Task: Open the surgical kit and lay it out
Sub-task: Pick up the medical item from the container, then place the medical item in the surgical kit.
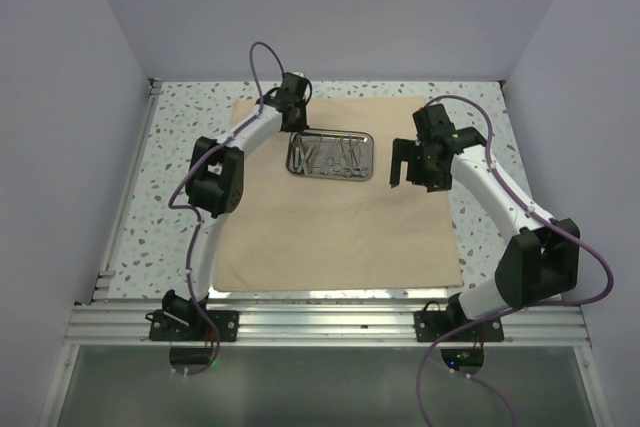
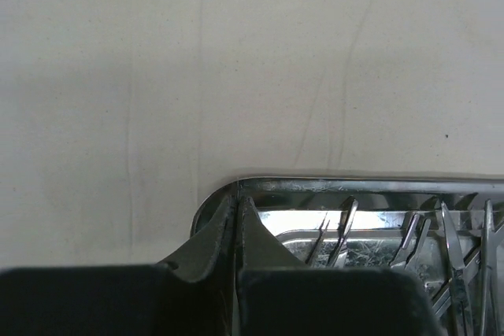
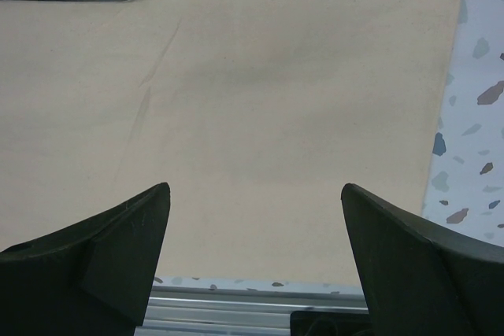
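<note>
Beige cloth wrap [image 1: 340, 232]: spread flat on the speckled table [image 1: 150, 217], soft, matte, faintly creased; light, and judged likely to drag if tugged. Right gripper [image 3: 256, 190]: fingers spread wide, empty, hovering over bare cloth right of the tray. Steel tray [image 1: 372, 155]: rectangular, rounded corners, mirror-bright, at far centre of cloth; rigid, slippery, best taken by its raised rim. Slim steel instruments [image 1: 335, 155]: loose inside, light, prone to slide. Left gripper [image 2: 239, 202]: fingers pressed together at the tray's corner rim; whether it nips that rim is unclear
</note>
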Motion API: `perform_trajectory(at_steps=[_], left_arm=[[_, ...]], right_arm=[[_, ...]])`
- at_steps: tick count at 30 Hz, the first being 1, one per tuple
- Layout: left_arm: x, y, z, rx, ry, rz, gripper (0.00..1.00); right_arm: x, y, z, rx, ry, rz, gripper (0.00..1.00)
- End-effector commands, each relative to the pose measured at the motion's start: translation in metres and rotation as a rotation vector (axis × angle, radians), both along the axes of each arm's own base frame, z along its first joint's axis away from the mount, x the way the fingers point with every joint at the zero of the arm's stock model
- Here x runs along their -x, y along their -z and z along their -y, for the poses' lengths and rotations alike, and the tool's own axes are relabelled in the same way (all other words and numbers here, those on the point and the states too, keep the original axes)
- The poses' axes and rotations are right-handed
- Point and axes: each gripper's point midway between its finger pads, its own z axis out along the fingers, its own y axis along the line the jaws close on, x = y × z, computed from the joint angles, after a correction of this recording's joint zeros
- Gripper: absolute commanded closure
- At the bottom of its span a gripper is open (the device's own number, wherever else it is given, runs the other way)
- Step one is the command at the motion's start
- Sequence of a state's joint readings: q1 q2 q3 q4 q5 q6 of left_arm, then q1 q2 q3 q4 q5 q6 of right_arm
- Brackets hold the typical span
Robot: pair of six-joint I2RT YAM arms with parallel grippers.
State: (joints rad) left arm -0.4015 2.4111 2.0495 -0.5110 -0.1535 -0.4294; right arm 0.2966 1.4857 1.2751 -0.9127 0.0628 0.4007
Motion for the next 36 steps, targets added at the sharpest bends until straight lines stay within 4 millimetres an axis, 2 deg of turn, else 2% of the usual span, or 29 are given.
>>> perform_trajectory(at_steps=[1, 3, 6, 11, 17, 19, 20, 21, 23, 24, 26, 27, 30, 32, 35, 36], left_arm=[[-0.026, -0.056, -0.007, -0.022, -0.022, 0.136, 1.0], [-0.032, -0.085, -0.007, -0.029, -0.02, 0.192, 1.0], [-0.036, -0.114, -0.009, -0.025, -0.021, 0.245, 1.0], [-0.027, -0.139, -0.011, -0.016, -0.021, 0.268, 1.0], [0.002, -0.173, -0.02, 0.016, -0.032, 0.273, 1.0], [0.025, -0.182, -0.016, 0.056, -0.021, 0.266, 1.0], [0.038, -0.201, -0.013, 0.099, -0.024, 0.288, 1.0], [0.057, -0.18, 0.001, 0.103, 0.011, 0.239, 1.0], [0.08, -0.177, 0.018, 0.138, 0.019, 0.22, 1.0], [0.105, -0.167, 0.035, 0.139, 0.05, 0.189, 1.0], [0.13, -0.159, 0.057, 0.197, 0.051, 0.148, 1.0], [0.15, -0.143, 0.074, 0.209, 0.084, 0.099, 1.0], [0.183, -0.126, 0.102, 0.27, 0.074, 0.022, 1.0], [0.196, -0.121, 0.118, 0.339, 0.03, -0.015, 1.0], [0.217, -0.104, 0.141, 0.357, 0.019, -0.075, 1.0], [0.223, -0.109, 0.153, 0.351, 0.031, -0.062, 1.0]], right_arm=[[-0.011, -0.012, -0.002, 0.005, -0.018, 0.048, 0.07], [-0.011, -0.013, -0.003, 0.003, -0.021, 0.053, 0.07], [-0.013, -0.014, -0.004, -0.002, -0.023, 0.057, 0.07], [-0.014, -0.015, -0.005, -0.015, -0.03, 0.066, 0.07], [-0.009, -0.016, -0.007, -0.025, -0.042, 0.07, 0.07], [-0.007, -0.017, -0.004, -0.017, -0.041, 0.078, 0.07], [-0.007, -0.018, 0.001, 0.002, -0.029, 0.085, 0.07], [-0.007, -0.02, 0.004, 0.015, -0.02, 0.09, 0.07], [-0.005, -0.027, 0.011, 0.029, 0.01, 0.11, 0.07], [-0.006, -0.034, 0.012, 0.024, 0.018, 0.126, 0.07], [-0.001, -0.045, 0.016, 0.022, 0.04, 0.139, 0.08], [-0.002, -0.054, 0.017, 0.017, 0.05, 0.161, 0.08], [0.008, -0.073, 0.025, 0.022, 0.097, 0.197, 0.09], [0.019, -0.083, 0.032, 0.02, 0.14, 0.223, 0.09], [0.035, -0.083, 0.035, -0.007, 0.177, 0.223, 0.09], [0.042, -0.08, 0.035, -0.019, 0.177, 0.22, 0.1]])
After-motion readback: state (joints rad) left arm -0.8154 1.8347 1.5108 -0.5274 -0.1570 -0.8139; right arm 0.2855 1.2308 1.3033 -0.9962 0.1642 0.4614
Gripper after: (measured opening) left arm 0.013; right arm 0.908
